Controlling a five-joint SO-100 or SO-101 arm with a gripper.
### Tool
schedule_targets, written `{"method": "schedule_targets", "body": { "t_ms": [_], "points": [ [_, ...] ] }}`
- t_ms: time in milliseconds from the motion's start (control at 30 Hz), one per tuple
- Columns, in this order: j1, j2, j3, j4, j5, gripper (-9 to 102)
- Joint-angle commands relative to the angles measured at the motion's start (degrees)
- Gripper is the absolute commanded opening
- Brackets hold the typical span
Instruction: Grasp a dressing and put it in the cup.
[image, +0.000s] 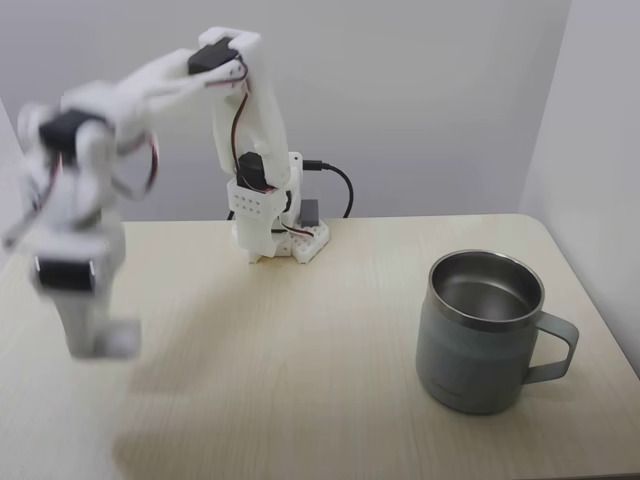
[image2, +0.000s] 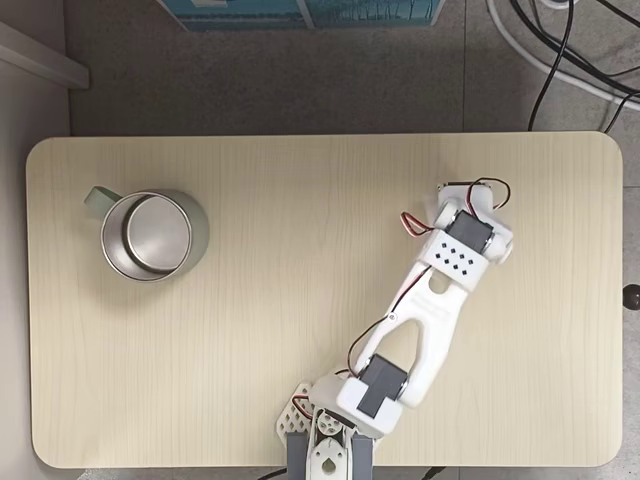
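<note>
White plastic robot arm (image2: 440, 290) reaches far from the grey-green metal mug (image: 487, 331); its blurred gripper's (image: 95, 340) state is unreadable, risking a fumbled, unseen grasp.

matt grey-green metal cup (image: 480, 350), pale wood-grain table (image2: 300, 330)

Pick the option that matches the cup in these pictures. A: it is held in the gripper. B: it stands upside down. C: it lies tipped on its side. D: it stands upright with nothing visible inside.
D: the cup stands upright on the table with its rim up, and both fixed views look into a bare steel interior; the gripper is far across the table from it.
</note>
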Motion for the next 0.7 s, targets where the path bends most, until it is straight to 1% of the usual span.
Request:
{"method": "schedule_targets", "body": {
  "t_ms": [0, 133, 233, 433, 567, 667],
  "points": [
    [-2.5, -7.9, 8.1, 8.2, 1.9, 0],
    [-7.3, -14.1, 12.1, 15.6, 4.0, 0],
    [-13.7, -20.6, 10.6, 17.5, 5.6, 0],
    [-32.1, -30.2, 5.3, 18.4, 10.8, 0],
    [-44.4, -30.6, 3.6, 18.2, 13.9, 0],
    [-52.0, -28.9, 2.7, 15.7, 15.2, 0]
  ]
}}
